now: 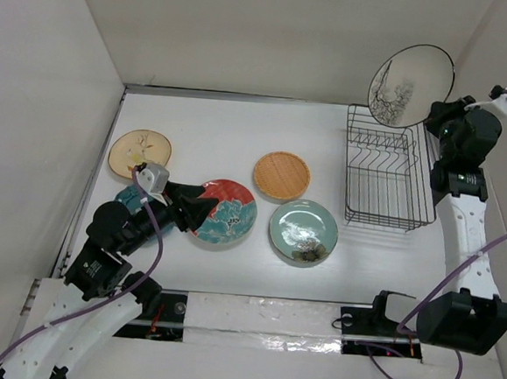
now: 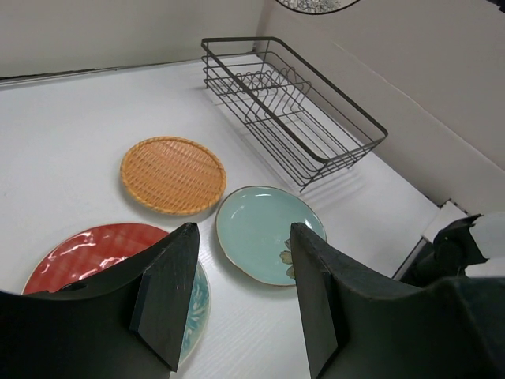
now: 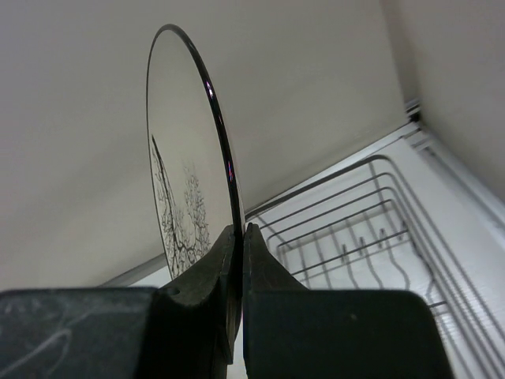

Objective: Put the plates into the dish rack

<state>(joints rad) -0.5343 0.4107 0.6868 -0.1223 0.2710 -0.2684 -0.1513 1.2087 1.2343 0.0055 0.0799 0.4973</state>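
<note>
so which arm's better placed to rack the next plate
Right: the right gripper pinches the round white dark-rimmed plate upright over the black wire dish rack. The left gripper hangs open and empty by the red flowered plate.

I've got the white dark-rimmed plate (image 1: 411, 85) on edge in the air over the black wire rack (image 1: 386, 178) at the table's far-right corner, with tan floral (image 1: 139, 152), teal blue (image 1: 126, 197), red (image 1: 230, 212), orange (image 1: 282, 175) and pale green plates (image 1: 303, 230) lying flat from the left edge to centre.
</note>
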